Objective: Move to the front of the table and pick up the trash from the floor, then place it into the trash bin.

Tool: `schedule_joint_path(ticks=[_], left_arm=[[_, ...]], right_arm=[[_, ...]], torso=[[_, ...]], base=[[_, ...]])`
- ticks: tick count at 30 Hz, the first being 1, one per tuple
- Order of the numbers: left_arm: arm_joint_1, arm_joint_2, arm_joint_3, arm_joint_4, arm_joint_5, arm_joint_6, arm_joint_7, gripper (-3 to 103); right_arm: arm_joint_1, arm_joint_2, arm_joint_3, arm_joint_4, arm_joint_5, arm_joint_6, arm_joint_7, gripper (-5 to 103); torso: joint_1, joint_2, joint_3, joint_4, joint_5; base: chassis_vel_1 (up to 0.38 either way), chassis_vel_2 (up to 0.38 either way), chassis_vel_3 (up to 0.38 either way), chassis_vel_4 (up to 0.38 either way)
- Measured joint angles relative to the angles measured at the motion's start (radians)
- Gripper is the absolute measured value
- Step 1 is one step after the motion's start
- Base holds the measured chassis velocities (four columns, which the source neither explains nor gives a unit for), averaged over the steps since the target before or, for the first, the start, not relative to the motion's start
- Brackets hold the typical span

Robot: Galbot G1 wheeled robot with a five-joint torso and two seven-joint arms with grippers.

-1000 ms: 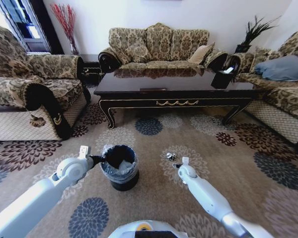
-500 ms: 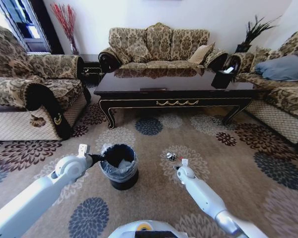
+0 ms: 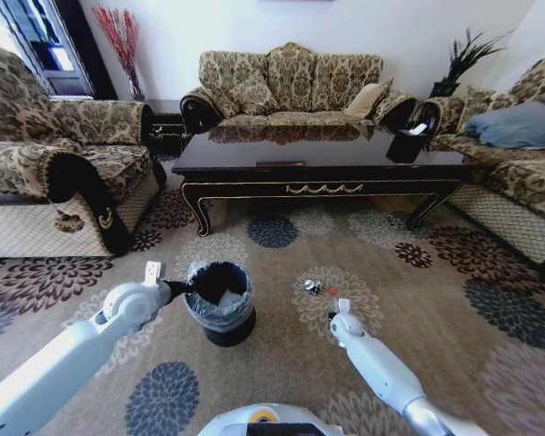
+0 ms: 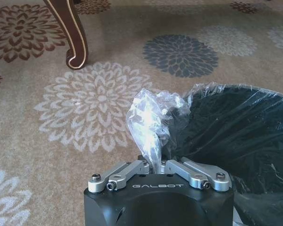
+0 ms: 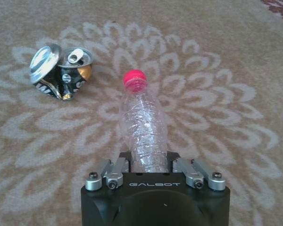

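The trash bin [image 3: 220, 318] [image 4: 245, 136], a round black bucket with a clear liner, stands on the carpet before the table [image 3: 282, 153]. My left gripper [image 3: 174, 289] [image 4: 153, 165] is at the bin's rim, shut on a bunched flap of the liner [image 4: 146, 117]. A clear plastic bottle [image 5: 144, 127] with a red cap [image 3: 333, 292] lies on the carpet, its base between the fingers [image 5: 114, 170] of my right gripper [image 3: 334, 313] [image 5: 148, 169], which is closing on it. A crushed drink can [image 3: 312, 287] [image 5: 61, 70] lies just left of the bottle. Something pale [image 3: 229, 297] lies in the bin.
Patterned sofas stand to the left [image 3: 45, 163], behind the table [image 3: 291, 86] and to the right [image 3: 518, 154]. A black tissue box [image 3: 407, 141] sits on the table's right end. A carved table leg [image 4: 73, 33] stands near the bin. Open flowered carpet [image 3: 436, 300] lies around the arms.
My right gripper has come down, with the bottle between its fingers. The left gripper stays at the bin's rim holding the liner.
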Motion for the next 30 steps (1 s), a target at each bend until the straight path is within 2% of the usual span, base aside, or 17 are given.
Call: schedule_joint_path(ticks=[5, 16, 24, 26, 29, 30], left_arm=[[0.002, -0.004, 0.006, -0.008, 0.007, 0.001, -0.003, 3], [0.019, -0.01, 0.014, -0.037, 0.022, 0.002, -0.012, 3], [-0.025, -0.034, 0.081, -0.042, 0.026, 0.009, -0.027, 3], [-0.03, -0.035, 0.087, -0.04, 0.026, 0.009, -0.028, 3], [-0.085, -0.047, 0.148, -0.021, 0.027, 0.011, -0.038, 3], [-0.085, -0.047, 0.148, -0.021, 0.027, 0.011, -0.038, 3]], right_arm=[[-0.027, -0.05, 0.014, 0.072, 0.022, -0.006, 0.013, 24], [-0.102, -0.104, 0.064, 0.18, 0.024, -0.006, 0.004, 24], [-0.263, -0.203, 0.191, 0.431, 0.011, 0.005, -0.022, 24], [-0.276, -0.208, 0.201, 0.449, 0.01, 0.006, -0.024, 24], [-0.387, -0.245, 0.283, 0.601, -0.012, 0.021, -0.049, 24], [-0.387, -0.245, 0.283, 0.601, -0.012, 0.021, -0.049, 24]], torso=[[0.0, 0.0, 0.0, -0.0002, -0.0001], [0.0, 0.0, 0.0, 0.0002, 0.0002], [0.0, 0.0, 0.0, 0.0, 0.0], [0.0, 0.0, 0.0, 0.0001, 0.0], [0.0, 0.0, 0.0, -0.0005, 0.0001], [0.0, 0.0, 0.0, -0.0005, 0.0001]], base=[[0.0, 0.0, 0.0, 0.0], [0.0, 0.0, 0.0, 0.0], [0.0, 0.0, 0.0, 0.0], [0.0, 0.0, 0.0, 0.0], [0.0, 0.0, 0.0, 0.0], [0.0, 0.0, 0.0, 0.0]])
